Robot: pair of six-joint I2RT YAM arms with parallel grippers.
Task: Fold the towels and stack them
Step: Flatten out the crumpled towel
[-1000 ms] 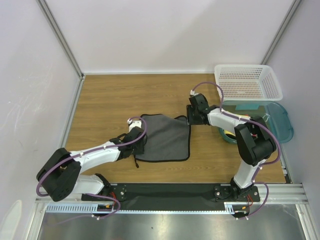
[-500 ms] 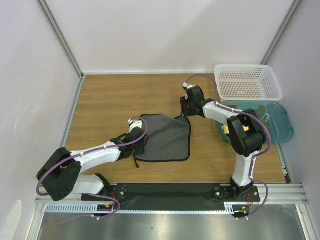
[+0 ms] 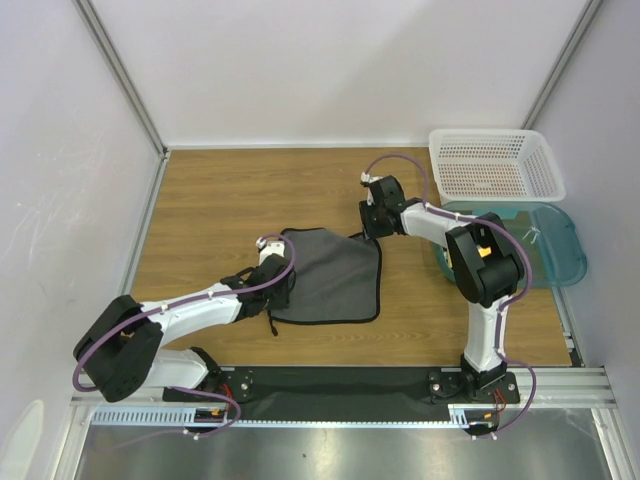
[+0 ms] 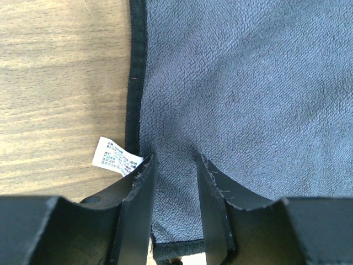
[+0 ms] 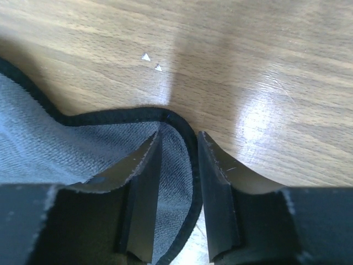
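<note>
One grey towel [image 3: 335,275] with black edging lies spread flat near the middle of the desk [image 3: 230,200], and it is not yet folded. The change is on the right. A second ago the right hand [image 3: 372,222] hung off the cloth at about 2 o'clock from it. It has since swung in towards the desk's centre and now sits on the towel's 1 o'clock corner. In the right wrist view its fingers [image 5: 146,165] straddle that corner, with the black hem curling up between them and cloth filling the gap. I cannot tell whether they have clamped it or only bracket it. The left hand [image 3: 275,283] has not shifted and rests on the towel's 8 o'clock edge. Its wrist view shows the jaws apart and the tips pressed into the pile just beside a small white label [image 4: 113,157], so it looks to be pinning the cloth, not pinching it. The towel's outline is the same as before, so nothing has been lifted. My judgement is that the first fold is only being set up, with the right hand about to take the corner while the left anchors. The white basket [image 3: 495,165] and teal tub [image 3: 555,245] stand at the desk's 2 o'clock, well apart from the towel.
</note>
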